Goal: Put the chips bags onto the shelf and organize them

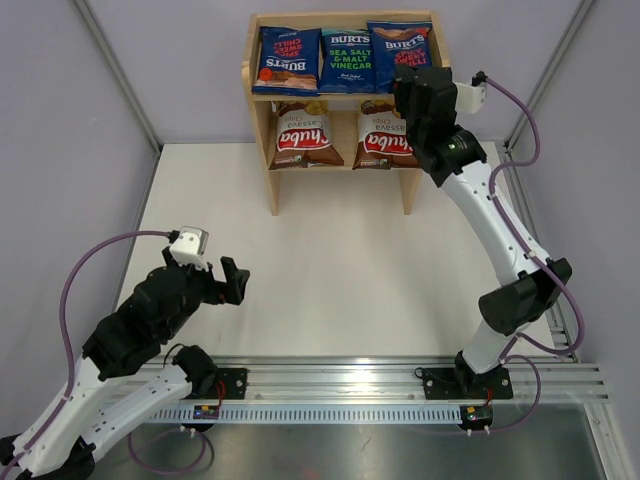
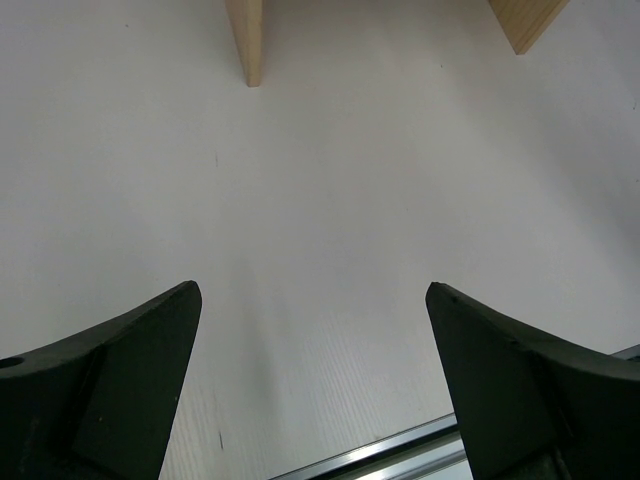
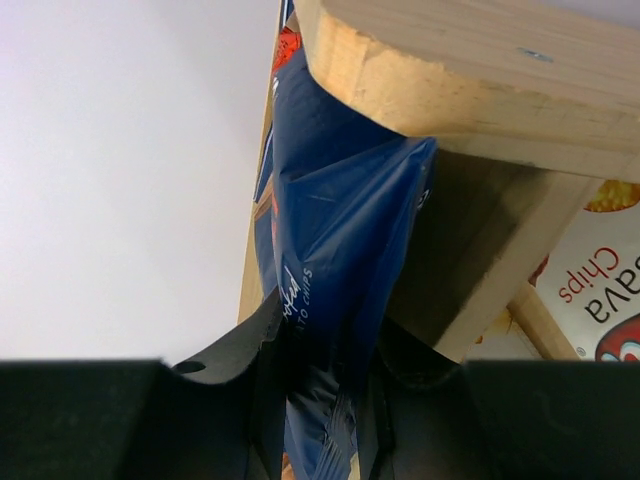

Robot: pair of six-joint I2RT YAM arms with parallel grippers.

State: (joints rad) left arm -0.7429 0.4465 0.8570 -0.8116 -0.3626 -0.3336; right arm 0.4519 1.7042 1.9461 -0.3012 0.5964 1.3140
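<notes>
Right wrist: right fingers (image 3: 240,350) pinch blue bag (image 3: 340,240); left fingers (image 2: 110,390) gape.

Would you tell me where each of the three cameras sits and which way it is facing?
Top external: above and behind the robot, looking down on table, shelf, left arm and right arm.
Left wrist: low over the table, facing the shelf legs; its own jaws, wide open and empty, frame the view.
Right wrist: close at the shelf's top-right corner; its jaws grip a blue Burts bag.
Shared: the shelf shows in all three.
</notes>
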